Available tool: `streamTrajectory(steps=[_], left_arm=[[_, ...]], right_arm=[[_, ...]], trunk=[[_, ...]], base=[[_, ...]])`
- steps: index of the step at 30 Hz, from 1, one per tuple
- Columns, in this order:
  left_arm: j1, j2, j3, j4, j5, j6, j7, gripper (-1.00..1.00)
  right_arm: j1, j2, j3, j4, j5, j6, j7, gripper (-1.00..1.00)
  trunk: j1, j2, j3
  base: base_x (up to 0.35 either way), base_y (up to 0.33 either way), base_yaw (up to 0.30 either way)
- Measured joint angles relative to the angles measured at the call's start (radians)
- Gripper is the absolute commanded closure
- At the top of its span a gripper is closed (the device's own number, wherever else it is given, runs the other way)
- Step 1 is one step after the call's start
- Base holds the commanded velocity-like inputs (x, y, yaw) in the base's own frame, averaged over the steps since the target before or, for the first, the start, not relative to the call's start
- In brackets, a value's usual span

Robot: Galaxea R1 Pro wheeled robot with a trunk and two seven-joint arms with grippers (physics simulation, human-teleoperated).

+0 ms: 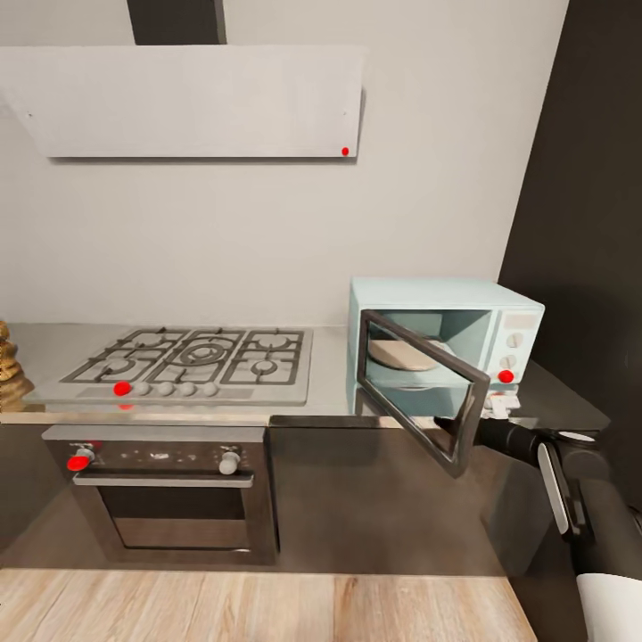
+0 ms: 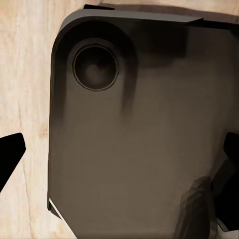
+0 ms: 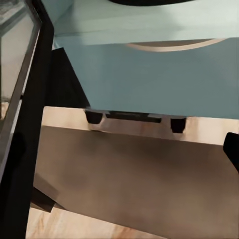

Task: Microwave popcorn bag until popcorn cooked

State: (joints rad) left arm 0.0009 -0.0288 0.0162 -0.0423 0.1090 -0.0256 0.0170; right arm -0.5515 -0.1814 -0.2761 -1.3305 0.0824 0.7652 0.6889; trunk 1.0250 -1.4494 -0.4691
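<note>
Right arm, black with a white forearm shell, nearest the head camera: reaches from the lower right corner toward the microwave door (image 1: 426, 406); its right gripper (image 1: 450, 426) sits at the door's lower free edge. Whether its jaws are apart or together cannot be told.

Left gripper (image 2: 119, 164): in the left wrist view, dark fingertips stand wide apart at either side, nothing between them, above a dark rounded panel of the robot's own body and pale wood floor (image 2: 25, 74).

Small boxy pale blue-mint microwave (image 1: 446, 334): stands at the right end of the shiny grey brushed-steel worktop (image 1: 330, 374), near the dark wall panel. Dark glass door swung partly open toward the robot. Cavity holds a pale round turntable plate (image 1: 403, 355); no bag on it. Two white knobs and a red dot on the right-hand control strip.

Golden-brown object (image 1: 11, 361): cut by the frame at the far left end of the worktop, well apart from the microwave; probably the popcorn bag, too cropped to confirm.

Gas hob with black grates (image 1: 192, 355): set in the worktop's middle, steel oven (image 1: 165, 499) below, white hood (image 1: 183, 100) above.

Progress, judged: door-opening stage underway. Remaining: fetch the bag, load it, shut the door, start heating.
</note>
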Motion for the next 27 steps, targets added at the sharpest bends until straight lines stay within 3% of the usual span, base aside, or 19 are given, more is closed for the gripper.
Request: streamTrajectory(steps=[2,5,8,13,27], left_arm=[[0.0,0.0,0.0,0.0,0.0,0.0,0.0,-1.0],[0.0,0.0,0.0,0.0,0.0,0.0,0.0,-1.0],[0.0,0.0,0.0,0.0,0.0,0.0,0.0,-1.0],[0.0,0.0,0.0,0.0,0.0,0.0,0.0,-1.0],[0.0,0.0,0.001,0.0,0.0,0.0,0.0,-1.0]], right_arm=[[0.0,-0.004,0.0,0.0,0.0,0.0,0.001,-1.0],[0.0,-0.043,0.001,0.001,-0.013,0.001,0.004,-1.0],[0.0,-0.059,0.001,0.001,-0.01,0.0,0.045,-1.0],[0.0,-0.061,0.001,0.001,-0.004,0.0,0.088,-1.0],[0.0,-0.061,0.003,0.001,-0.003,-0.001,0.091,-1.0]], trunk=[[0.0,0.0,0.0],[0.0,0.0,0.0],[0.0,0.0,0.0],[0.0,0.0,0.0],[0.0,0.0,0.0]], base=[[-0.055,0.084,0.0],[-0.077,0.084,0.0],[-0.081,0.084,0.0],[-0.085,0.093,0.0],[-0.096,0.14,0.0]])
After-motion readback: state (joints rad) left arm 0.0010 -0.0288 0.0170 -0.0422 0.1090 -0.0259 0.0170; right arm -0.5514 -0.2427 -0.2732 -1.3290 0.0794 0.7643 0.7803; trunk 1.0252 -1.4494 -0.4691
